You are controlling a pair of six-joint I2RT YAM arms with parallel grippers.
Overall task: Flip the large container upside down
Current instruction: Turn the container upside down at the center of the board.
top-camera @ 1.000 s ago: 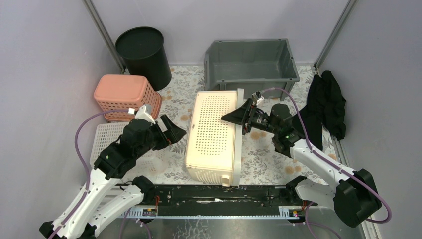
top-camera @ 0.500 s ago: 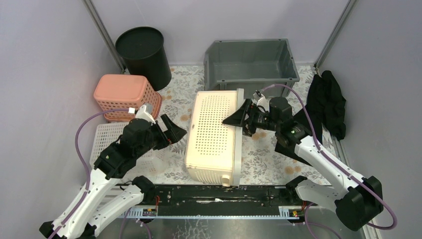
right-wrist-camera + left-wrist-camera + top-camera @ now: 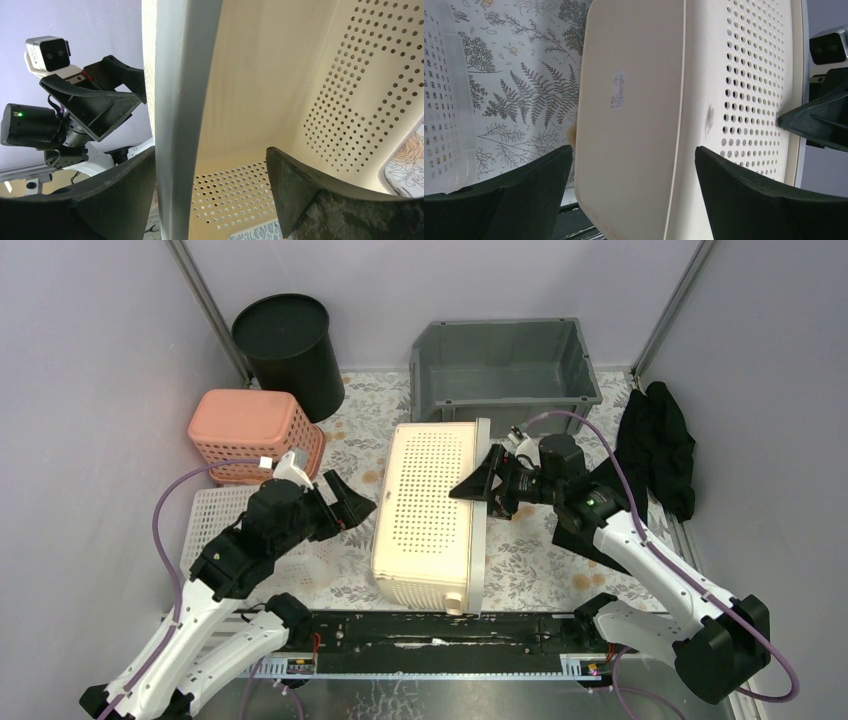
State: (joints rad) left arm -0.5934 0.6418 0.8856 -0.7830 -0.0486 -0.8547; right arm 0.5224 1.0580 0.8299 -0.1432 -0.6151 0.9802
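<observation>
From above, the large container [image 3: 430, 510], cream and perforated, lies on its side in the middle of the frame on the flower-patterned counter [image 3: 520, 560]. Its open mouth faces the right of the frame and its solid base faces left. The right hand [image 3: 485, 485] sits at the upper part of the rim, with one finger over the outer wall and the other on the mouth side. The left hand [image 3: 352, 502] is released, its fingers spread wide, just left of the base and apart from it. A black bucket [image 3: 288, 350] stands at upper left and a grey bin [image 3: 505, 365] at upper centre. A pink basket [image 3: 255, 432] lies at left with a white tray [image 3: 225, 520] below it, and a black cloth [image 3: 655, 455] lies at right.

In the left wrist view, the container's base and holed wall [image 3: 639, 115] fill the frame. The left hand's two dark fingers [image 3: 499, 200] stand far apart at the bottom corners, touching nothing. The right hand [image 3: 814, 120] shows at the right edge, against the rim.

In the right wrist view, the rim [image 3: 182, 100] runs upright between the right hand's fingers [image 3: 325, 200]. The hand straddles it unclenched: the left finger is close beside the rim, and the right one stands clear inside the container.
</observation>
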